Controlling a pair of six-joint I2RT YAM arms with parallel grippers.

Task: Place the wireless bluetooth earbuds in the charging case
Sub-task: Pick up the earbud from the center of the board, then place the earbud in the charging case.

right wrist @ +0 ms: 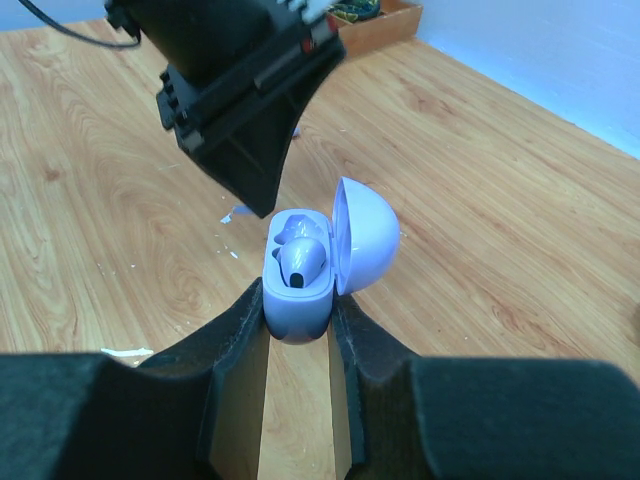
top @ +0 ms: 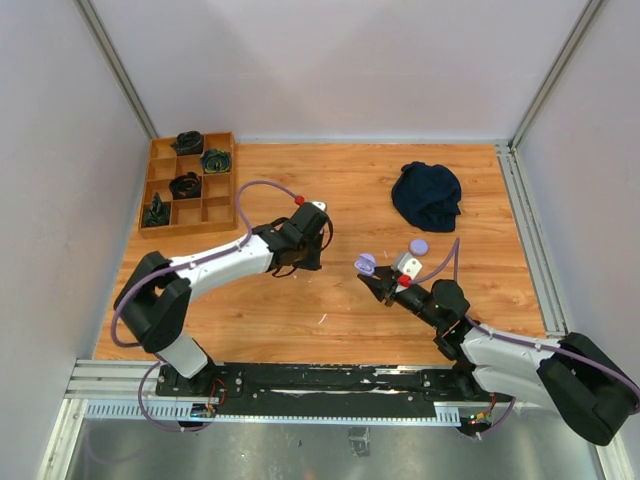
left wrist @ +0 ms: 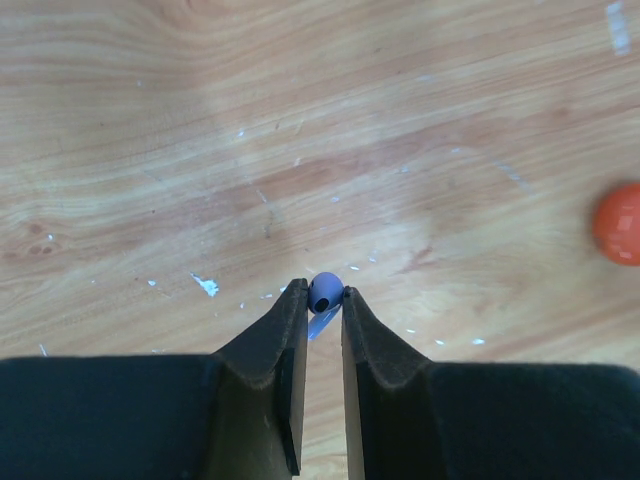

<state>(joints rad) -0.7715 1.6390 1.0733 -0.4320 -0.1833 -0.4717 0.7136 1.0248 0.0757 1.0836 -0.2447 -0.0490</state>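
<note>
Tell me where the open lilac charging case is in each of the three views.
Top view: charging case, right of centre, in the right claw.
Left wrist view: not in it.
Right wrist view: case at centre, lid open.
Shared landmark: the left claw, in all three.

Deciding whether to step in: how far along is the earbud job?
Done: one earbud sits in the open charging case, which the right gripper grips. In hand: the left gripper pinches a second lilac earbud. Left: carry it over and seat it in the case.
</note>
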